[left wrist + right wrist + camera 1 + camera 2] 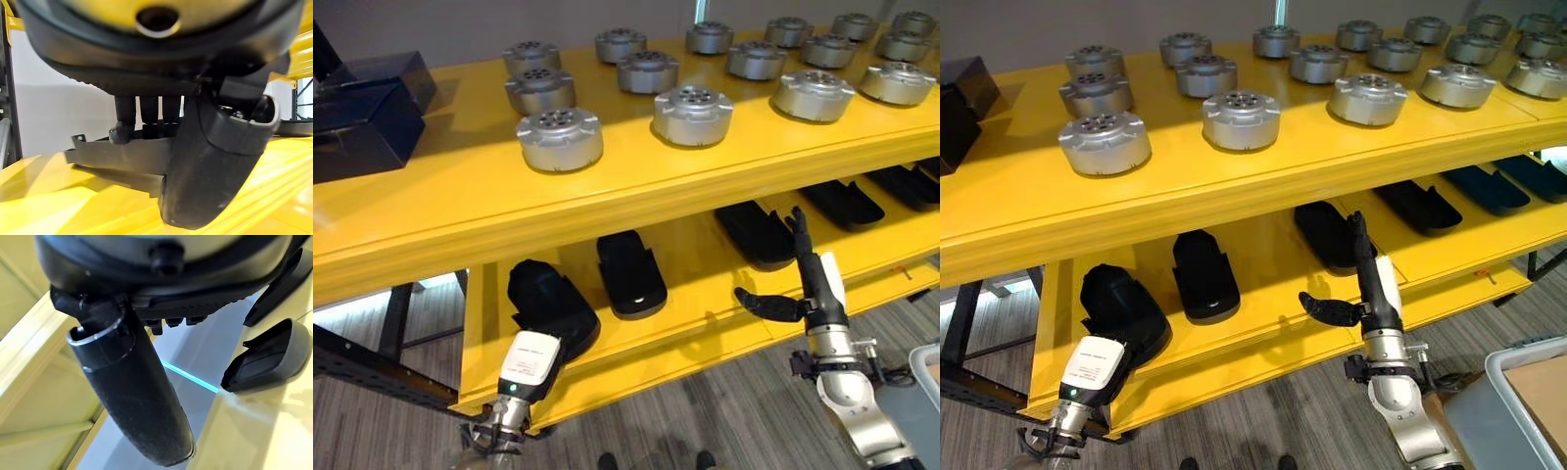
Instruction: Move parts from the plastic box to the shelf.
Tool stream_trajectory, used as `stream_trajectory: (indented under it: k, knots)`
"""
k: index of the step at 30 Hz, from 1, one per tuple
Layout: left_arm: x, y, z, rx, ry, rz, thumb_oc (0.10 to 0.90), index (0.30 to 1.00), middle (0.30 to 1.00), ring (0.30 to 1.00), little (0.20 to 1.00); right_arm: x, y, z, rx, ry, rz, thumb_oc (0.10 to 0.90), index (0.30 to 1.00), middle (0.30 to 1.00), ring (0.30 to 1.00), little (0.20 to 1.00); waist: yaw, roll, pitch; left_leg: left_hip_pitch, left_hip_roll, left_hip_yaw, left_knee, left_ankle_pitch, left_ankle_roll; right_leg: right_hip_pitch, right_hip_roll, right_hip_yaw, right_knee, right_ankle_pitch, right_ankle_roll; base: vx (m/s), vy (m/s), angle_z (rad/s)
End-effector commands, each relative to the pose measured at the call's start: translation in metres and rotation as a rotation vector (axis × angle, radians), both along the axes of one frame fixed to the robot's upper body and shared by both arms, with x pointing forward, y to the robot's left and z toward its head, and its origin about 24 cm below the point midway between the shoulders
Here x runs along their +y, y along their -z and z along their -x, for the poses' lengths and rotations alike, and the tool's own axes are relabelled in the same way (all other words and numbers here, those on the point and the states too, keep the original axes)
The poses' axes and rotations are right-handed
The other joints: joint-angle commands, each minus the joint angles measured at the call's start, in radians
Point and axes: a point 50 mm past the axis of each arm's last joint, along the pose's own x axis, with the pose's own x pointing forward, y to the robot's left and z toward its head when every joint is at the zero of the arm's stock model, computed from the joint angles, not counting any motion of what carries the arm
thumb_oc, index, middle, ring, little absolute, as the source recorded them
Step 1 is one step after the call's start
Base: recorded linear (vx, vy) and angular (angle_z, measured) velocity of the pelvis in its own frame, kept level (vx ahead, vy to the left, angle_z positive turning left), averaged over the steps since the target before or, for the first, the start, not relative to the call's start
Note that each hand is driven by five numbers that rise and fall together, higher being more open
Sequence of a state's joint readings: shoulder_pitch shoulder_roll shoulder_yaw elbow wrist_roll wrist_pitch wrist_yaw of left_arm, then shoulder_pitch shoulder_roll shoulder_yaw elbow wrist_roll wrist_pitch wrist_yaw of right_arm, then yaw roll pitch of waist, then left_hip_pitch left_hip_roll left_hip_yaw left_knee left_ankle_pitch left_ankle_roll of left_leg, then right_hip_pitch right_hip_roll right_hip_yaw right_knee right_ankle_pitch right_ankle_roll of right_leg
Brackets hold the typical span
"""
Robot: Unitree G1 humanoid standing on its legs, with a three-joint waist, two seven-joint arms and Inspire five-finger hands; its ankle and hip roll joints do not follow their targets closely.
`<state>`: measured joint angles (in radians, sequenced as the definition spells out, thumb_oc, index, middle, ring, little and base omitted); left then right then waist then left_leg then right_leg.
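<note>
Black moulded plastic parts are seen lined up on the lower board of a yellow two-level shelf [460, 211]. In the left eye view, the leftmost black plastic part [548, 299] lies at the shelf's left end, with the left hand [533, 357] reaching in at it; its fingers are hidden against the part. A second black part [630, 272] lies just beside it, and a third [754, 233] further right. The right hand [808, 279] is held upright before the lower board, fingers straight and thumb spread, holding nothing. Round silver metal discs [559, 138] stand in rows on the upper board, and dark blue boxes [362, 122] rest at its left end.

In the right eye view, a grey plastic box [1518, 392] shows at the lower right, on the floor side.

In the left wrist view, the fingers [124, 120] are curled down onto the edge of the leftmost part, which rests on the yellow board.

In the right wrist view, the thumb [132, 396] stands free, with a black part [266, 360] lying apart from it.
</note>
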<state>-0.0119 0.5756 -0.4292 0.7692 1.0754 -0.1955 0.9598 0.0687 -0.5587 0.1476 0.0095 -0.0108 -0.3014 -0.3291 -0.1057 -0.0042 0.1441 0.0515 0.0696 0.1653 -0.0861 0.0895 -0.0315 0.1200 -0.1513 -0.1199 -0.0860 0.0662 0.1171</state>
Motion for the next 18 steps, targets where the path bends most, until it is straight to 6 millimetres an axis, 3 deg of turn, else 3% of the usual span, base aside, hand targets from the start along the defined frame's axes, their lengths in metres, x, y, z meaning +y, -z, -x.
stream_trajectory:
  k: [1, 8, 18]
  knots:
    - [0.015, 0.002, -0.011, 0.095, -0.019, -0.119, 0.4, 0.3, 0.3, 0.3, 0.3, 0.009, -0.064, -0.023, -0.311, -0.094, 0.028, 0.9, 1.0, 1.0, 1.0, 1.0, 0.002, -0.01, 0.003, 0.043, 0.07, 0.06, 0.06, -0.113, -0.022, -0.053, -0.024, 0.02, 0.131, -0.111, 0.034, 0.0, 0.031, -0.03]
    - [0.037, 0.009, 0.002, 0.181, -0.107, -0.192, 0.4, 0.3, 0.3, 0.3, 0.3, 0.005, -0.067, -0.026, -0.305, -0.101, 0.044, 0.9, 1.0, 1.0, 1.0, 1.0, 0.0, -0.002, 0.009, 0.038, 0.065, 0.064, 0.063, -0.113, -0.019, -0.058, -0.03, 0.019, 0.126, -0.107, 0.037, -0.01, 0.035, -0.02]
    - [0.064, 0.0, 0.005, 0.183, -0.171, -0.276, 0.4, 0.3, 0.3, 0.3, 0.3, 0.002, -0.069, -0.026, -0.291, -0.107, 0.062, 0.9, 1.0, 1.0, 1.0, 1.0, -0.003, 0.01, 0.011, 0.036, 0.056, 0.064, 0.066, -0.115, -0.015, -0.06, -0.037, 0.017, 0.126, -0.103, 0.039, 0.0, 0.028, 0.0]
